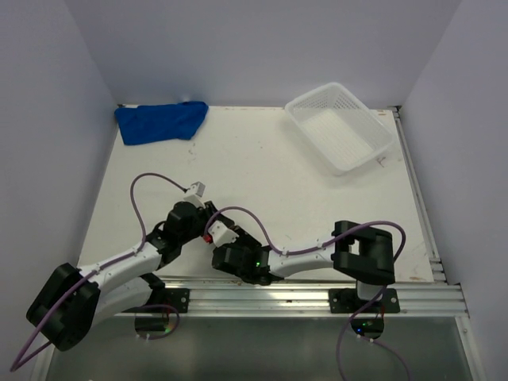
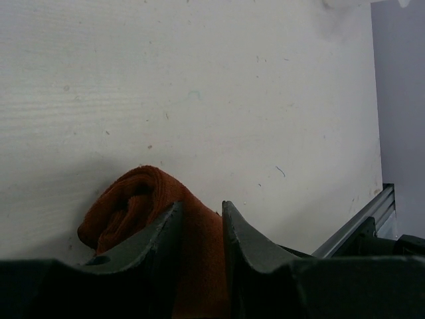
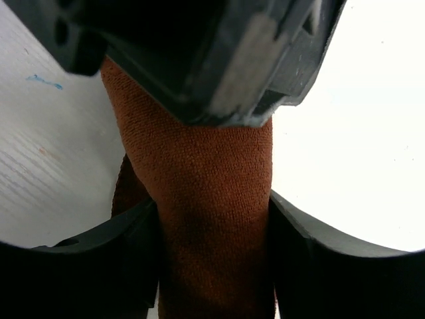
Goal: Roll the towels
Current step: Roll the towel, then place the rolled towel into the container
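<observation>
1. Your left gripper (image 2: pixel 202 211) pinches the rust-brown towel (image 2: pixel 129 203) — a rolled bundle on the table (image 2: pixel 199 86), near its front edge.
2. Your right gripper (image 3: pixel 212 203) straddles the same towel.
3. The blue towel (image 1: pixel 161 121) lies crumpled at the far-left corner — well apart.

White mesh basket (image 1: pixel 341 131) (set askew) on pale table (image 1: pixel 262 178).
</observation>
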Robot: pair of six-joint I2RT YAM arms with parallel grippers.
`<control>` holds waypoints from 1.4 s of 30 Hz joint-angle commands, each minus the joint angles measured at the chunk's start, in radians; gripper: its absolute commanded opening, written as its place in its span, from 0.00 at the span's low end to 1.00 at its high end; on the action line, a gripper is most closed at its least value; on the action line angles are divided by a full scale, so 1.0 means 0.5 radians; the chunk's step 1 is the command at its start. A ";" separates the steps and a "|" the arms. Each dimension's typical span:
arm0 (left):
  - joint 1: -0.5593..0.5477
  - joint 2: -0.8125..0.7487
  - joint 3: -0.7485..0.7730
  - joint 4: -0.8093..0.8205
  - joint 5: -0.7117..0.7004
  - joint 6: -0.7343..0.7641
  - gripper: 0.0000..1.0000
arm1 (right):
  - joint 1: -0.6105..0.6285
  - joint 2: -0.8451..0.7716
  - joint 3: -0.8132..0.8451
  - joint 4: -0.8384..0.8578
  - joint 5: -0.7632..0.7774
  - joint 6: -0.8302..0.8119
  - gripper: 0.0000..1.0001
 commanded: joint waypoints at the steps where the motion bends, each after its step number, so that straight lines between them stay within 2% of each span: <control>1: 0.007 0.020 -0.058 0.136 0.051 -0.047 0.34 | 0.012 0.027 0.060 -0.102 0.145 0.040 0.62; 5: 0.007 0.161 -0.089 0.151 0.064 -0.032 0.34 | 0.015 -0.025 0.020 -0.072 0.038 0.067 0.69; 7: 0.007 0.180 -0.131 0.200 0.061 -0.044 0.34 | 0.012 -0.071 0.008 -0.066 -0.066 0.070 0.76; 12: 0.007 0.159 -0.138 0.170 0.033 -0.023 0.33 | -0.012 -0.154 -0.014 -0.023 -0.370 0.067 0.84; 25: 0.010 0.057 -0.162 0.080 -0.028 0.020 0.33 | -0.402 -0.338 -0.183 0.235 -1.137 0.212 0.87; 31: 0.007 0.076 -0.175 0.083 -0.028 0.026 0.33 | -0.417 -0.188 -0.176 0.308 -1.294 0.248 0.82; 37: 0.007 0.039 -0.162 0.050 -0.053 0.045 0.33 | -0.430 -0.108 -0.133 0.294 -1.386 0.242 0.66; 38: 0.007 0.036 -0.159 0.035 -0.056 0.048 0.33 | -0.430 -0.099 -0.124 0.275 -1.374 0.236 0.61; 40: 0.007 0.036 -0.159 0.019 -0.062 0.063 0.33 | -0.430 -0.080 -0.118 0.235 -1.343 0.224 0.58; 42: 0.007 0.033 -0.162 0.001 -0.068 0.069 0.33 | -0.426 -0.083 -0.155 0.238 -1.294 0.218 0.50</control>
